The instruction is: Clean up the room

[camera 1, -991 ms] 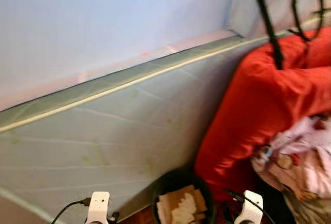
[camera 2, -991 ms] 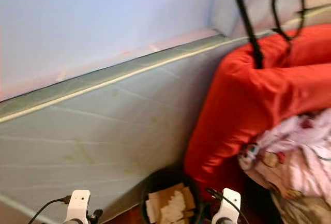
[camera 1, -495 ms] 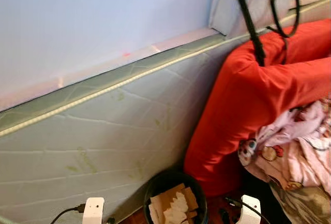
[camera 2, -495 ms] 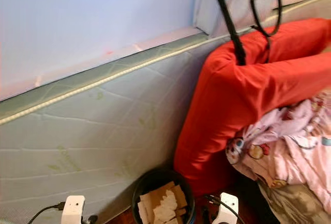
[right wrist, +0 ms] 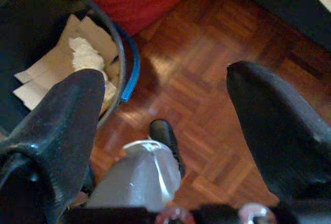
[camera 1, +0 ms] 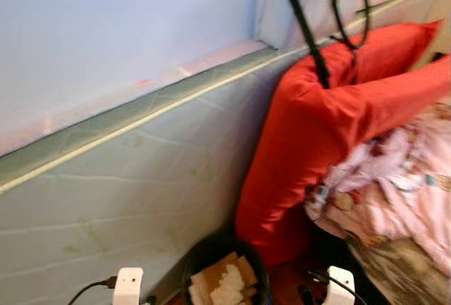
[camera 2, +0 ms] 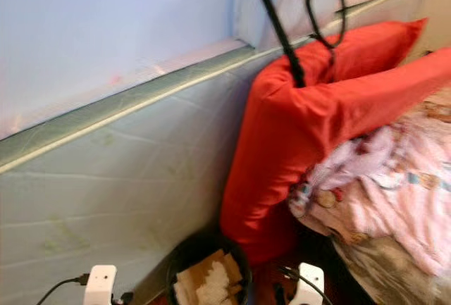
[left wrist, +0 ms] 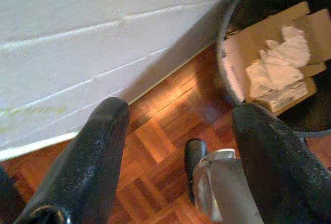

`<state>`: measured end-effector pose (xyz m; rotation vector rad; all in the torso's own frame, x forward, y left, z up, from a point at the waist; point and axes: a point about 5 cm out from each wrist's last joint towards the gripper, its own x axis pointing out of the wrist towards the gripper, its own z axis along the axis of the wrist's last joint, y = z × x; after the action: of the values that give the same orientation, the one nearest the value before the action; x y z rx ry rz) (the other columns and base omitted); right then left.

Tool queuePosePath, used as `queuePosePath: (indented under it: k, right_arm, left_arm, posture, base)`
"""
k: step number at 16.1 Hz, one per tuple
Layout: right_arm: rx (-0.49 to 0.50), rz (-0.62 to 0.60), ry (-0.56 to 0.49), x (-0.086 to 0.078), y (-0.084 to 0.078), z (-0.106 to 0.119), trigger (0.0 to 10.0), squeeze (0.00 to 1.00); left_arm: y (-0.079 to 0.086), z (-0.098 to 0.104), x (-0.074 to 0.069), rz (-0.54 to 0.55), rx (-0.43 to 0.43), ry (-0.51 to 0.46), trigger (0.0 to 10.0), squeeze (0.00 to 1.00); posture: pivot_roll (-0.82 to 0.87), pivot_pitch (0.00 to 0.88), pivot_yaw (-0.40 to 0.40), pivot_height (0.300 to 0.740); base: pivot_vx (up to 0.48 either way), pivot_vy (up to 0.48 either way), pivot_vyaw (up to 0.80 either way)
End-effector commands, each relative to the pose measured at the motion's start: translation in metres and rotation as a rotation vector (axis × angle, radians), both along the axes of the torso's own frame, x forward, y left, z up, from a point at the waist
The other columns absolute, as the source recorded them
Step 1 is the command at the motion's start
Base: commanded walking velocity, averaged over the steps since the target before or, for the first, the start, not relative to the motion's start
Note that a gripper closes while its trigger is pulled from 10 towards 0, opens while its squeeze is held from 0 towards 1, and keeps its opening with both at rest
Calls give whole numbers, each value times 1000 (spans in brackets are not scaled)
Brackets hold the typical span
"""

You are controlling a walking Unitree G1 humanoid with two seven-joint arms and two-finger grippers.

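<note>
- The left pincer (left wrist: 173, 131) hangs low over the wood floor (left wrist: 155, 136), its two thick black fingers (left wrist: 93, 151) spread wide apart with nothing between them.
- The right pincer (right wrist: 163, 120) also hangs over the floor, its two fingers (right wrist: 62, 125) likewise well apart and empty.
- The floor is glossy reddish-brown parquet laid in small square blocks.
- One round black bin (camera 1: 224, 277) stands on the floor between the two pincers, near each; the left wrist view shows its dark rim (left wrist: 223, 53), the right wrist view a blue band along its edge (right wrist: 132, 74).
- Inside the bin lie flat pieces of brown cardboard (left wrist: 258, 32) and crumpled white paper (left wrist: 282, 61).
- Just behind the bin, one mattress (camera 1: 141, 178) leans on its side against the pale blue wall (camera 1: 106, 23); its cover is pale grey-green, quilted in wide lines, with a cream piping along the top edge.
- Beside it, one smooth red cushion (camera 1: 317, 143), folded double, stands upright, touching the bin's far side.
- A crumpled pink printed blanket (camera 1: 394, 185) lies heaped against the cushion.
- Two black straps (camera 1: 310, 30) hang down the wall over the cushion's top.
</note>
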<state>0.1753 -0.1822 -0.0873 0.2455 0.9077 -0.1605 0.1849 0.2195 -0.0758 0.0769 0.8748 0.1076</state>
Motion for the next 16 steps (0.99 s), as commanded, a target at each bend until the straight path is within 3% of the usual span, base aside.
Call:
queuePosePath:
  k: [1,12,16]
  right_arm:
    - [-6,5,6,-1,-1,0,10000,0]
    - [-13,42,5,0,-3,0,10000,0]
    - [-12,44,-4,1,-3,1,10000,0]
  left_arm:
    - [-1,-1,-2,-4,1,13,10000,0]
    - [-5,-1,0,-8,-5,9,10000,0]
    - [-5,-1,0,-2,-6,6,10000,0]
  posture:
    - [-13,0,20,726]
    - [-8,0,9,726]
    - [-3,0,6,726]
  base:
    - [0,0,-725]
    - [0,0,-718]
    - [0,0,0]
